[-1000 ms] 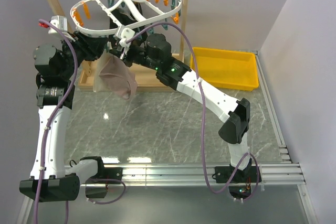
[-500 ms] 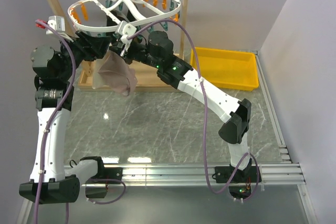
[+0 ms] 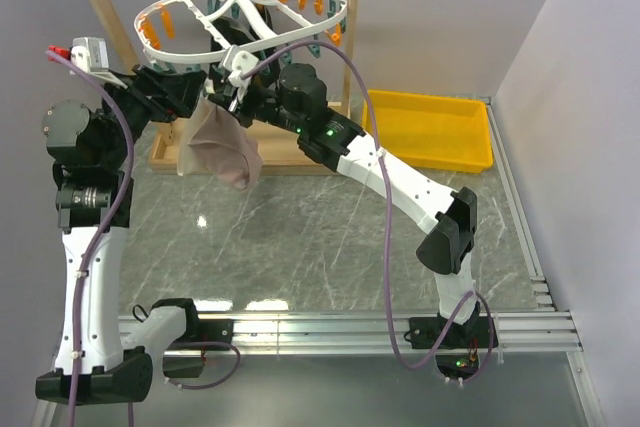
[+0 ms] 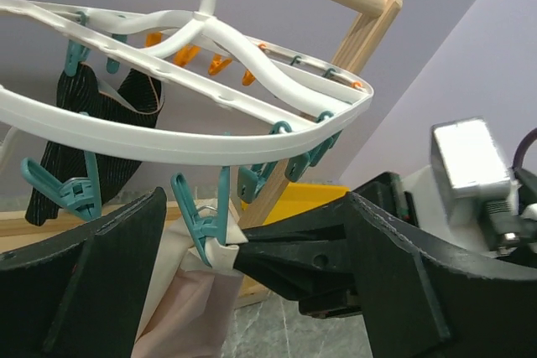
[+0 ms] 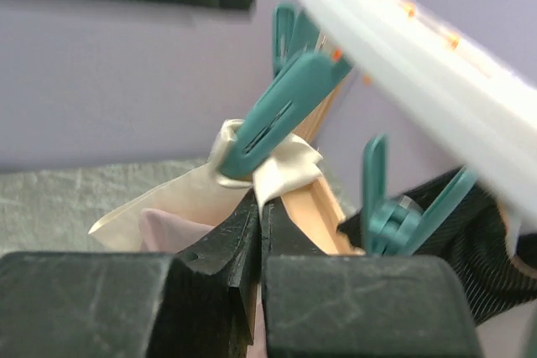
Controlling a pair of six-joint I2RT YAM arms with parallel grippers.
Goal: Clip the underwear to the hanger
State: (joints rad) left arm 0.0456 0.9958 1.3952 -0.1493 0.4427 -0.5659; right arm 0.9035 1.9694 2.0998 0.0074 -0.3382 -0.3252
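Finding: right tool (image 5: 258, 207) clenched on underwear (image 5: 159, 203) waistband, centre frame, beneath teal clothespin (image 5: 281, 115); left tool (image 4: 252, 199) released. Risk: shallow bite; withdrawal may drag fabric free from hanger (image 4: 168, 144).

A robotics lab test cell: plain lilac partition walls (image 3: 450, 17) box in a grey marble-pattern tabletop (image 3: 300, 237), with black-and-white robot arms (image 3: 410, 187) bolted to ribbed aluminium rails (image 3: 350, 327) along its near edge.

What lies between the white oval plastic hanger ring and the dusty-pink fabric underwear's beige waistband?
A teal plastic clothespin, dangling from the hanger ring and biting the underwear's waistband; clearest in the left wrist view.
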